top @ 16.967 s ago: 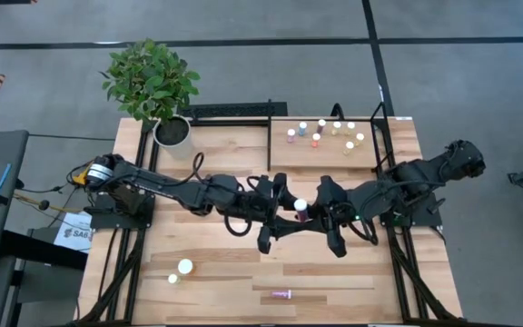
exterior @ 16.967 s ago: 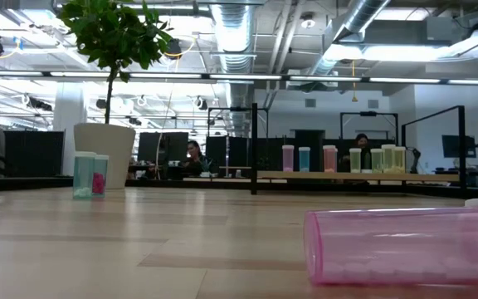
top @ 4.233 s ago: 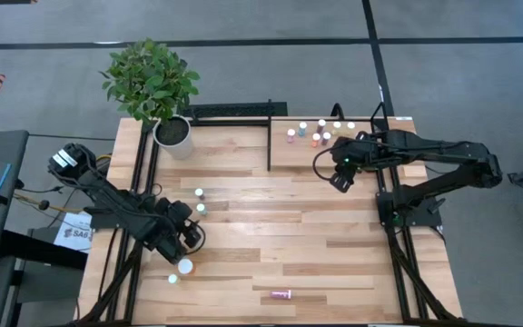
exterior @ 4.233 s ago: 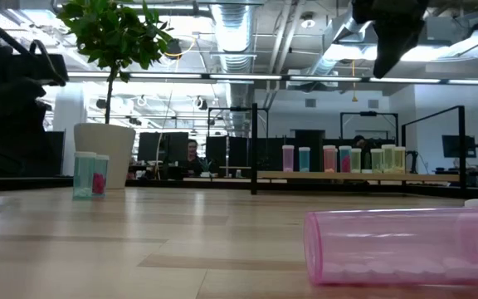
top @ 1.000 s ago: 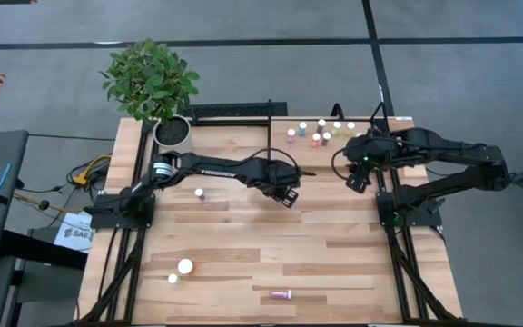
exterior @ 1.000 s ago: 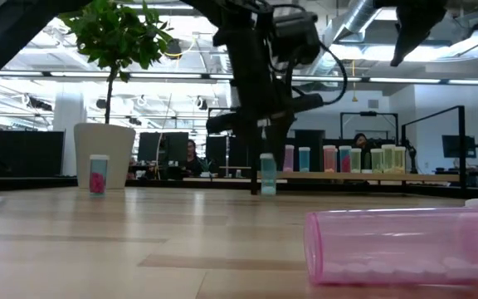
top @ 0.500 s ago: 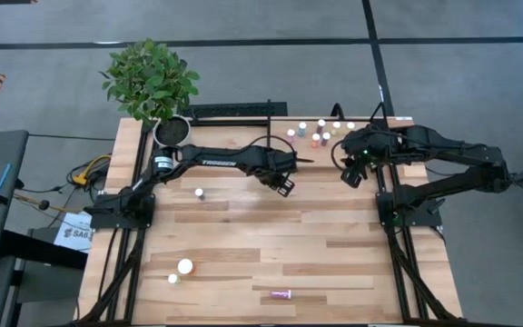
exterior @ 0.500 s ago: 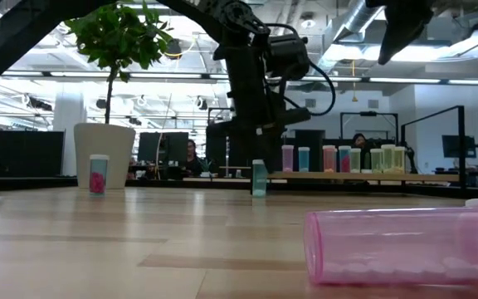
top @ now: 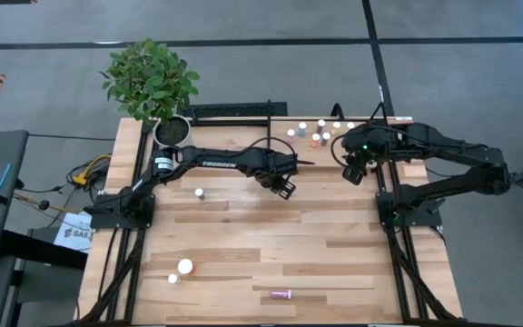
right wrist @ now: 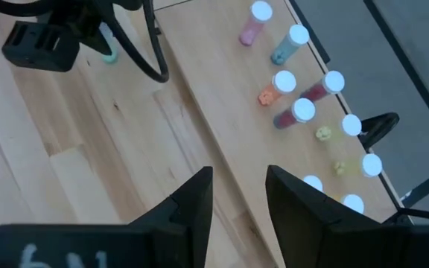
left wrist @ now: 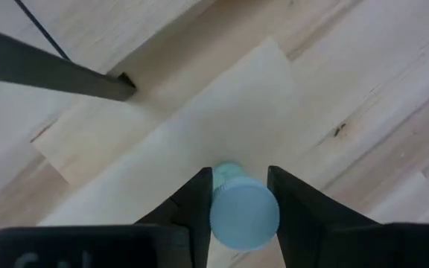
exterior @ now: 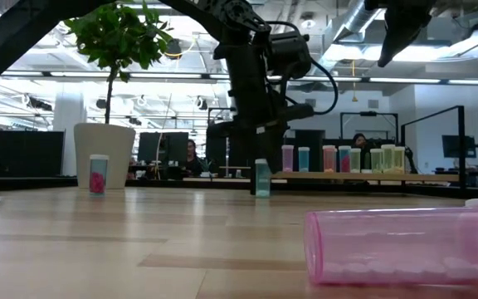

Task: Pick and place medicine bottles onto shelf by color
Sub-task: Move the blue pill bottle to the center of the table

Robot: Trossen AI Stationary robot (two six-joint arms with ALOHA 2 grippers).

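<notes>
**At the shelf's left edge: teal bottle in transit**

On the far left of the surface [top: 243, 227], a plant pot [top: 172, 133] stands at the back corner. One small bottle [top: 199, 193] stands just in front of the left arm; three more wait along the front edge, the pink bottle [top: 282, 294] lying on its side.

At centre, the left hand [top: 285, 185] grips a teal bottle [left wrist: 243, 212] by its body, both fingers pressed against it, cap upward. In the low view the bottle [exterior: 261, 178] hangs close to the surface, just beside the black frame of the shelf [top: 280, 156].

To the right, the right hand [top: 353, 171] hovers, fingers apart and empty, over the shelf's front edge, near the bottles already placed [top: 320, 134].

Risk: in my judgement the carried bottle sits low enough to strike the frame and tip. The two arms are also close; converging on the shelf could topple the standing group.
</notes>
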